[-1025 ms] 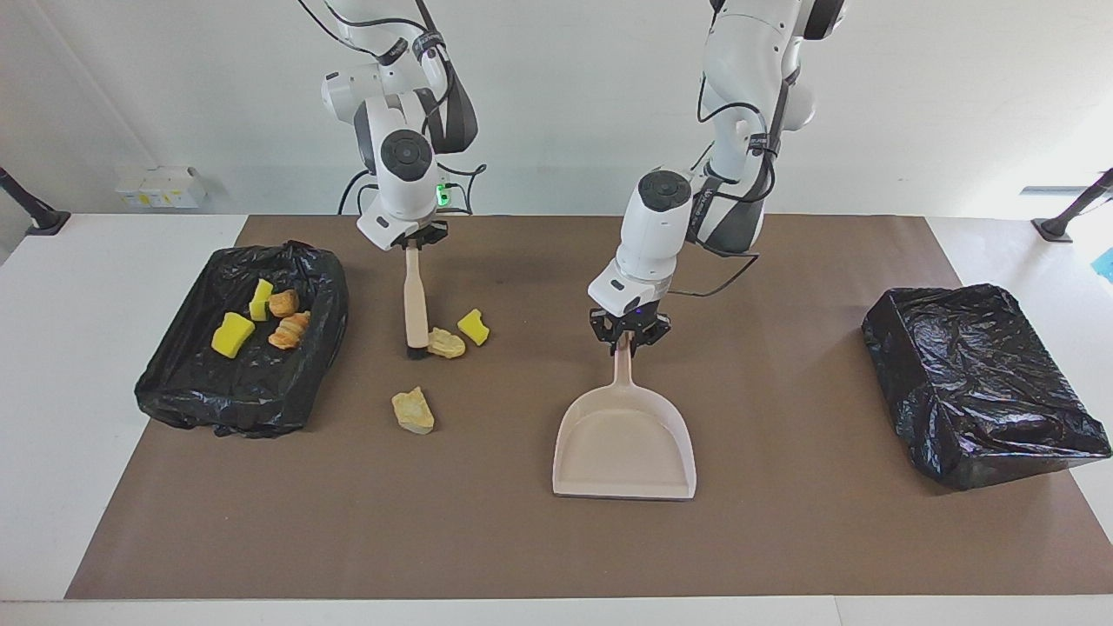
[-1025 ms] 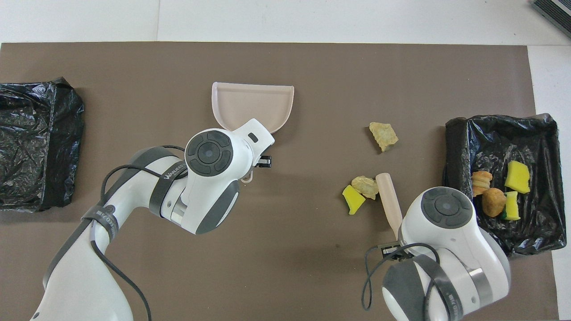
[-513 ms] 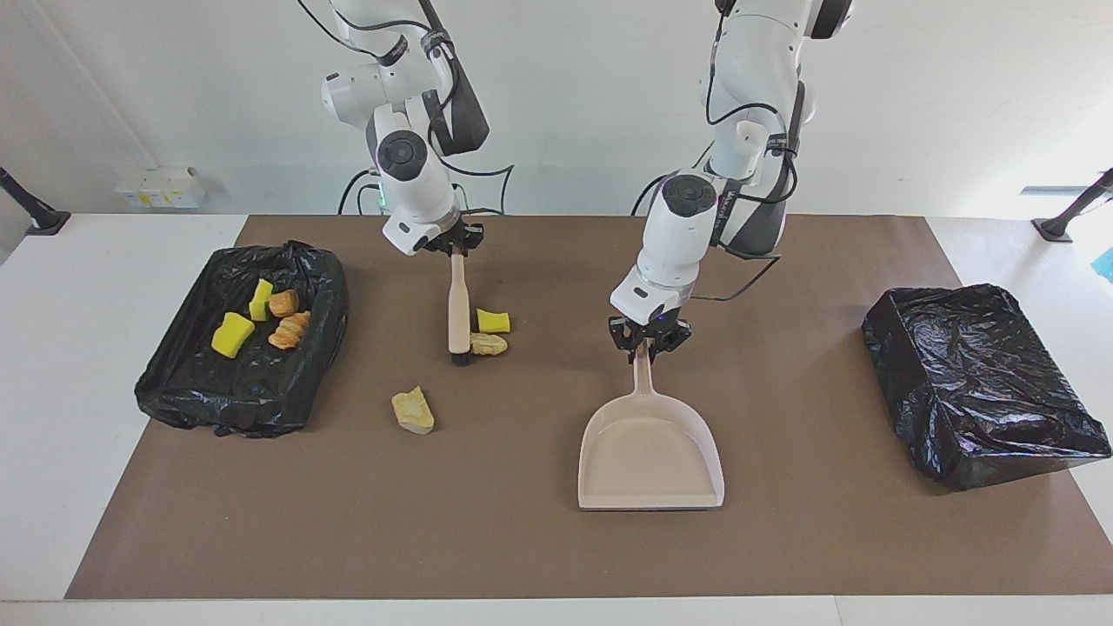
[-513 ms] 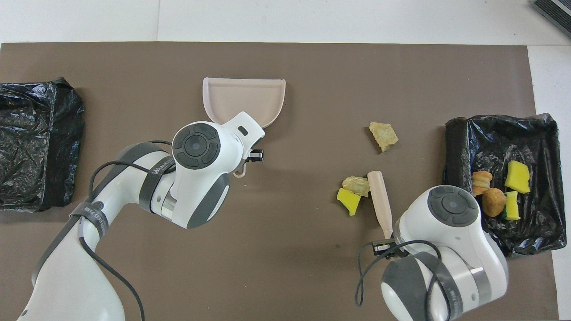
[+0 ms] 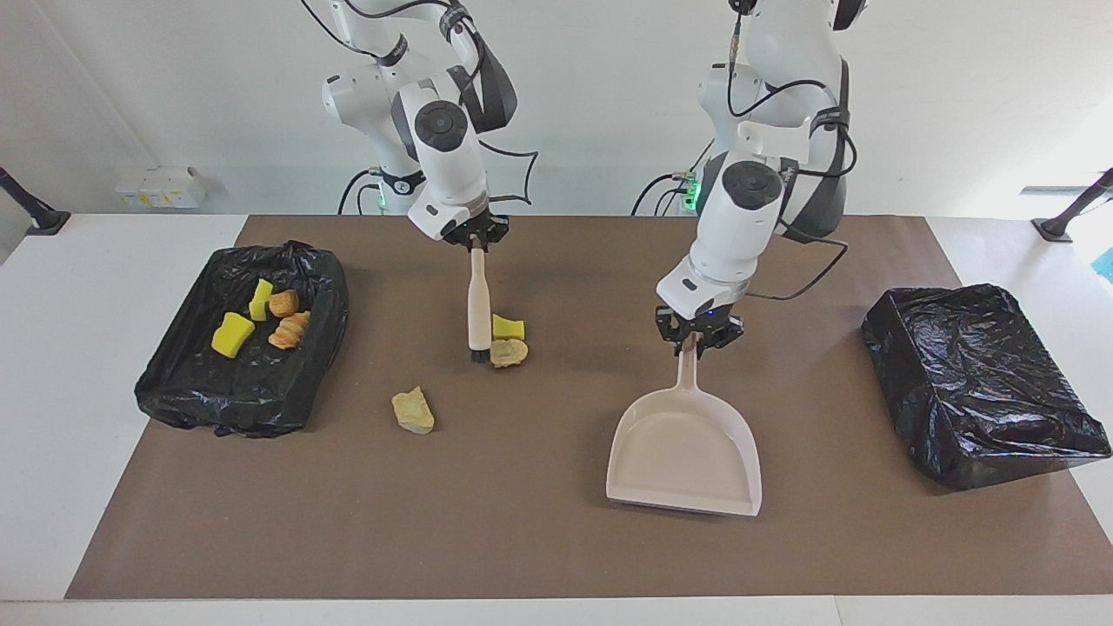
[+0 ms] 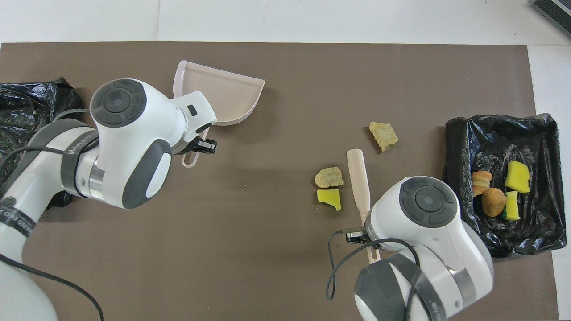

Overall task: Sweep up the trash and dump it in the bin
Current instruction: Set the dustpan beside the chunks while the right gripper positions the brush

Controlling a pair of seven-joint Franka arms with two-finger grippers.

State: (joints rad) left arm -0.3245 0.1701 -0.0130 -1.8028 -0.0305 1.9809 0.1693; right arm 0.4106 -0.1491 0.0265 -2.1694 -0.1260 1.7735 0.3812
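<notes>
Three scraps of the trash are lying loose on the brown mat (image 5: 539,556): a yellow sponge piece (image 5: 508,328) and a tan lump (image 5: 508,352) are sitting side by side at the bristle end of the brush (image 5: 477,311), and a pale-yellow lump (image 5: 412,410) is resting alone, farther from the robots and nearer the filled bin (image 5: 174,382). Four more scraps (image 5: 261,317) are lying inside that black-lined bin at the right arm's end of the table. The right gripper (image 5: 474,242) is clamped on the top of the brush handle, holding it nearly level with the bristles raised above the mat near the pair. The left gripper (image 5: 697,338) is clamped on the handle of the dustpan (image 5: 687,452), whose mouth is pointing away from the robots and well apart from the scraps (too far, I judge, for any stroke to land in it). For a good sweep the pan's lip should be lying flat on the mat with its open mouth turned toward the pair and close to them, and the brush should be pushing both scraps together in one low, steady stroke, so neither is slipping round the bristles. The lone lump will be needing a separate pass. A second black-lined bin (image 5: 983,382) is standing at the left arm's end.
</notes>
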